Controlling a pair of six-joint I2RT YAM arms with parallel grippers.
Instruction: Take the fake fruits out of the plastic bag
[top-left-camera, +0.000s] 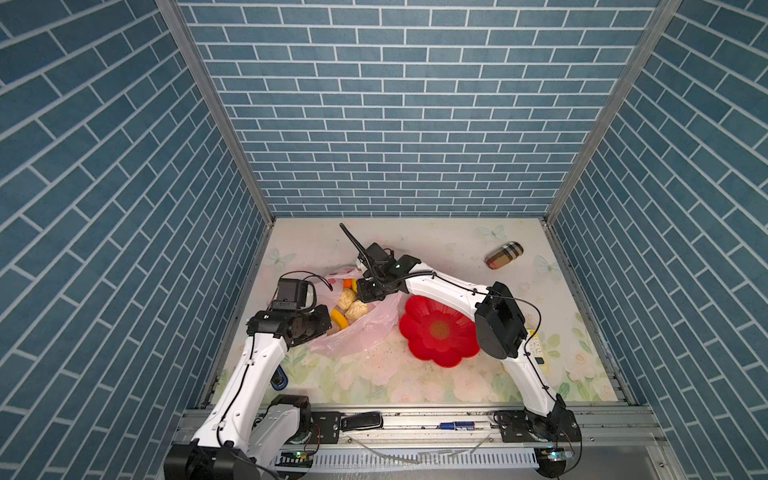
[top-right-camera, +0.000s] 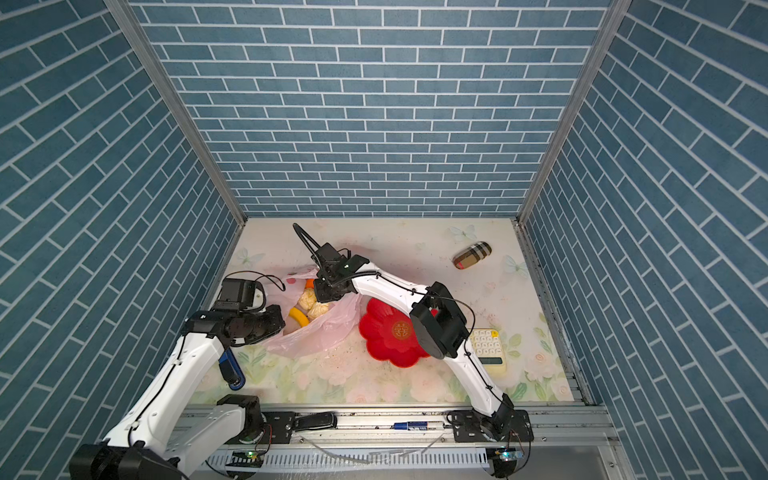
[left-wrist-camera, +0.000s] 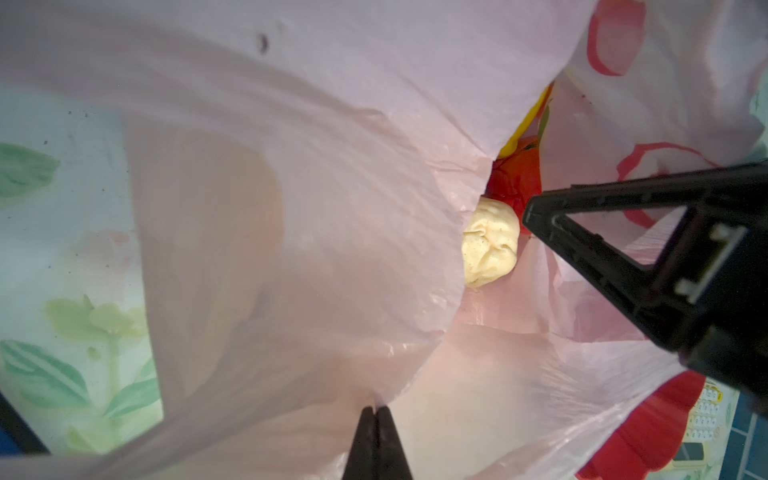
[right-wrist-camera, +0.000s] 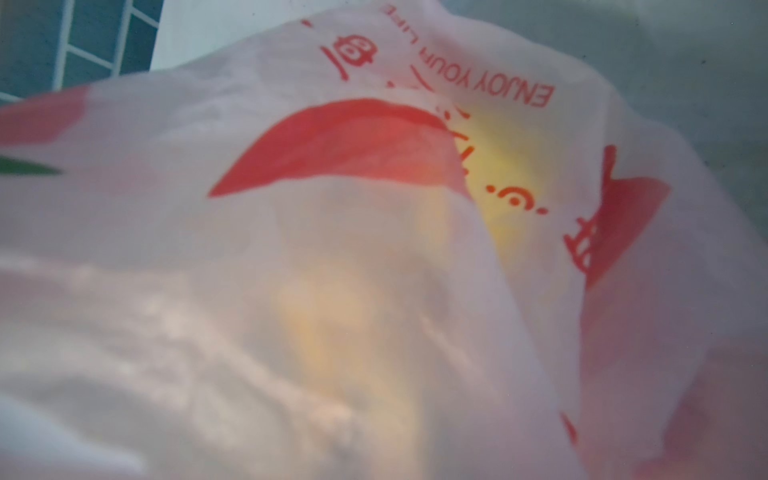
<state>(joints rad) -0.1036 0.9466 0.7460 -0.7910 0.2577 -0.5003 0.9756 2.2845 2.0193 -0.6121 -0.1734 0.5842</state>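
The left pincer (left-wrist-camera: 376, 415) is clenched on the rim of the plastic bag (top-left-camera: 361, 332), which lies open at the left of the tabletop (top-left-camera: 415, 382) with the fake fruits (top-left-camera: 351, 306) inside. The right pincer (top-left-camera: 365, 291) reaches into its mouth just above them; whether it is clenched, I cannot tell.

Right wrist view: the plastic bag (right-wrist-camera: 174, 257) fills the frame, blurred, and fake fruits (right-wrist-camera: 511, 166) show only as yellow smears through it. In both top views the right arm (top-right-camera: 436, 320) covers part of a calculator (top-right-camera: 488, 345).
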